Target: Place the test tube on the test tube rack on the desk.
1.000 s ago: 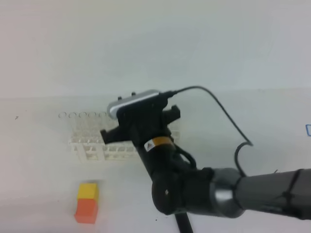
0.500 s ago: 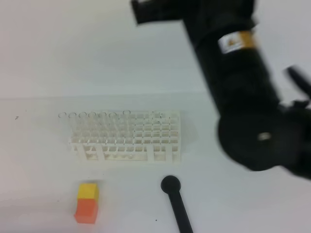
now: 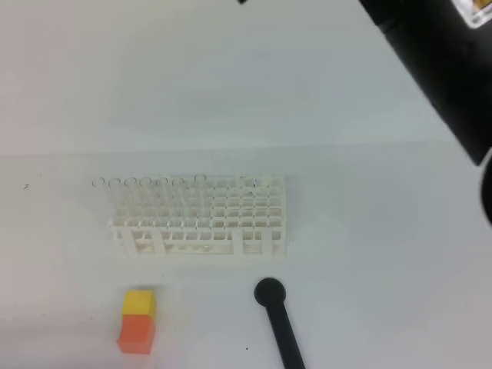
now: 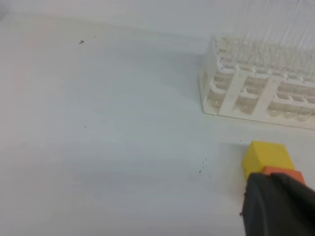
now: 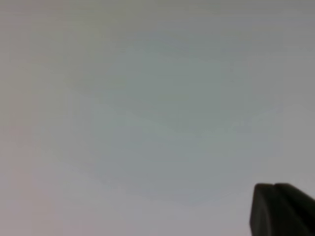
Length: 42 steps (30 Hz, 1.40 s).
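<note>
The white test tube rack stands mid-desk; its left end shows in the left wrist view. Faint clear rims of test tubes line its back row, and pale upright streaks rise above the rack. My left gripper is a dark mass at the lower right of its view, shut, just in front of the yellow-and-orange block. My right gripper shows only as a dark tip against blank white, shut with nothing seen in it. The right arm crosses the top right corner.
A yellow-and-orange block sits in front of the rack's left end, also in the left wrist view. A black round-headed stick lies in front of the rack's right end, running off the bottom edge.
The right arm has swung up and to the right, away from above the rack, uncovering the rack's right half and the black stick. The left side has not moved.
</note>
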Tool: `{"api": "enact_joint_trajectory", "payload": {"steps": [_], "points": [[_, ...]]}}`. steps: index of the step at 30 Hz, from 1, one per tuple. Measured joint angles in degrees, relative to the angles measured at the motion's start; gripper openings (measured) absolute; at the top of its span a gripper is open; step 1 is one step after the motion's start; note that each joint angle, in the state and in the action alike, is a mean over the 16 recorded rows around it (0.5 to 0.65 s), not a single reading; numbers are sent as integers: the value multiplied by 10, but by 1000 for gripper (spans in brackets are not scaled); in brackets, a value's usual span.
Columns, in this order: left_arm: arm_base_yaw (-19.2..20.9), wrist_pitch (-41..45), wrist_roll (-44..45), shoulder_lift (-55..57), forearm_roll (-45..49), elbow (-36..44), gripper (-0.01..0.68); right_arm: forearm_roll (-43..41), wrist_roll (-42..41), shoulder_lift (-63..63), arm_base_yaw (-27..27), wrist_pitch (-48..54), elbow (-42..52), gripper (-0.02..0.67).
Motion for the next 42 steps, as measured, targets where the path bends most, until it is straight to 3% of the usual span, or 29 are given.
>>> {"api": "enact_joint_trajectory", "payload": {"steps": [10, 18, 31, 36, 42], "points": [[0, 0, 0, 0, 0, 0, -1, -21, -1, -85, -37, 344, 33, -1], [0, 0, 0, 0, 0, 0, -1, -14, -1, -281, -142, 547, 189, -1], [0, 0, 1, 0, 0, 0, -1, 69, -1, -711, -370, 538, 492, -1], [0, 0, 1, 0, 0, 0, -1, 122, -1, -786, -414, 536, 541, -1], [0, 0, 1, 0, 0, 0, -1, 177, -3, -816, -431, 526, 579, -1]]}}
